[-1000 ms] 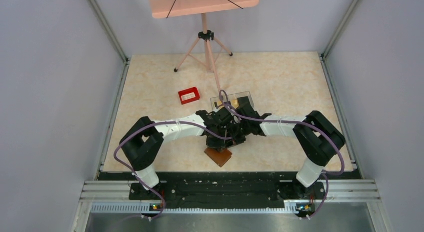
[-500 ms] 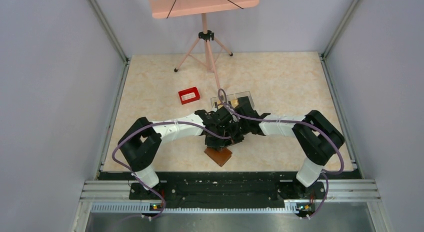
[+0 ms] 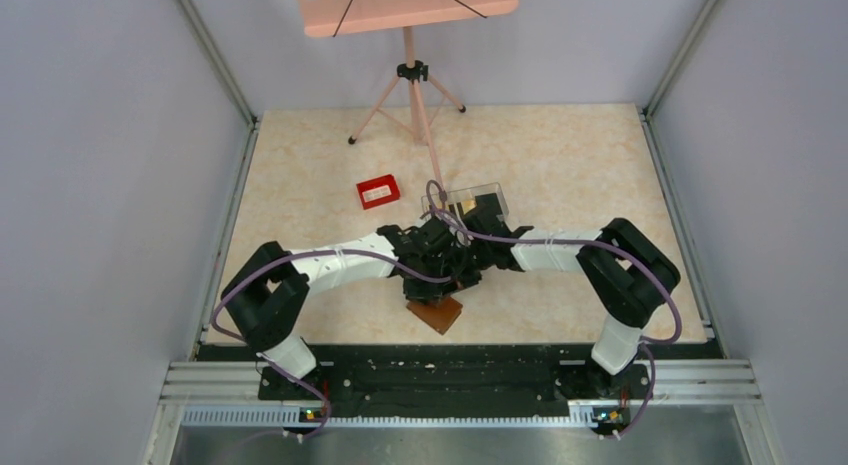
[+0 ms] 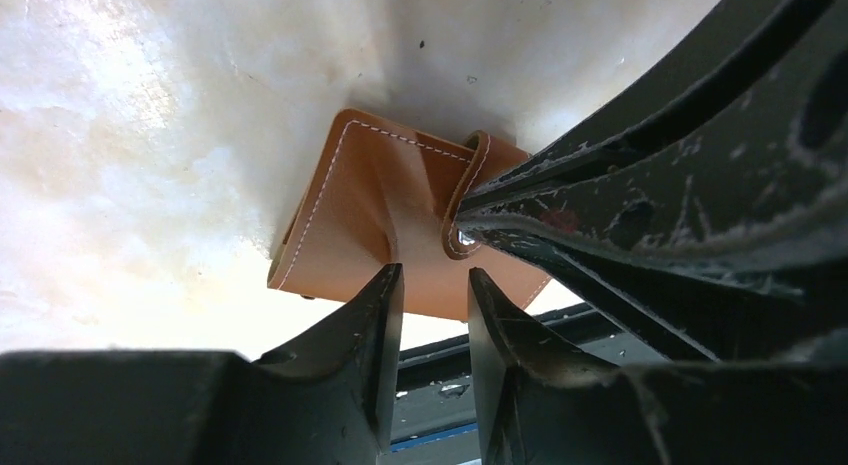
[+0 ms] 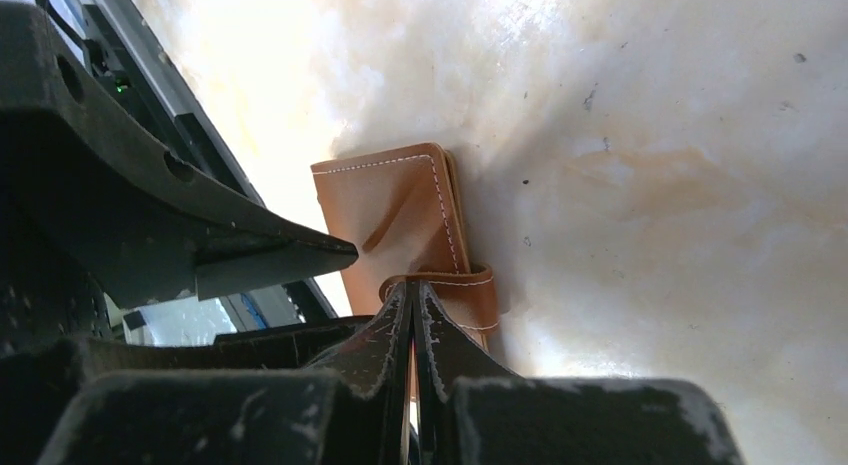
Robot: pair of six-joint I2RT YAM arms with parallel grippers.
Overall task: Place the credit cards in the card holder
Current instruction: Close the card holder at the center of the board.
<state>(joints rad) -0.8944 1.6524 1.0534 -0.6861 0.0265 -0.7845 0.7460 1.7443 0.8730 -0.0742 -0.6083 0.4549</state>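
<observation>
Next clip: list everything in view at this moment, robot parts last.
card holder: one, orange-tan, near table edge, under both grippers
tray: one, red, left of centre
box: one, clear, behind the grippers
tripod: one, pink, far edge, carrying a pink board
table: one, beige marbled
left gripper: black, fingers narrowly apart, holding nothing
right gripper: black, fingers shut on the card holder's strap

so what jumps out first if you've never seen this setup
Both arms crowd together over the orange-tan card holder near the table's front edge. The right fingers are pinched shut on its strap, while the left fingers hover right by it, slightly apart and empty. Behind them sit a red tray and a clear box.
</observation>
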